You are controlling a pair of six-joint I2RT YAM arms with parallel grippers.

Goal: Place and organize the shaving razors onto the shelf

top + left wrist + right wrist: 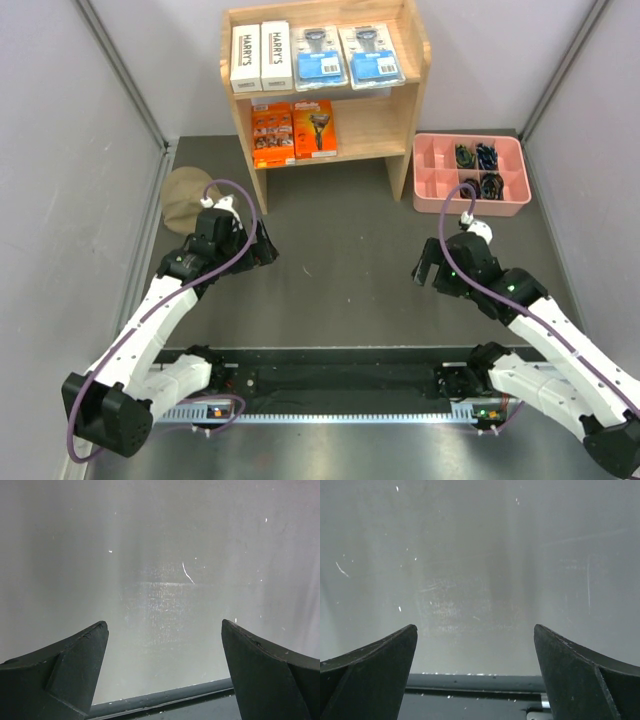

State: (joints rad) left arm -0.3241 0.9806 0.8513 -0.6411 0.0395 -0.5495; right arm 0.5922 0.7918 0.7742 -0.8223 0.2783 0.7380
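1. Top external view showed the shelf (372,125) at the far side of the tabletop (340,240). All six shaving razors lay on it and none lay on the tabletop.
2. On the upper tier, two white HARRY'S boxes (261,57) lay side by side at the left. Two clear blister packs (345,56) lay in a row to their right. Like sat next to like, which looked like the sorting the task asks for.
3. On the lower tier, two orange packs (293,131) sat together at the left end, and the right part of that tier was bare.
4. Judging from this layout, the task appeared to be done or very nearly so. That probably explained why both arms were raised near the middle of the tabletop, well apart from the shelf.
5. The left gripper (262,250) had its jaws spread fully wide and held nothing. Its wrist view showed only bare grey surface between them.
6. The right gripper (425,268) was equally wide and empty. It touched nothing and was well clear of the pink tray (470,208) beside the shelf.
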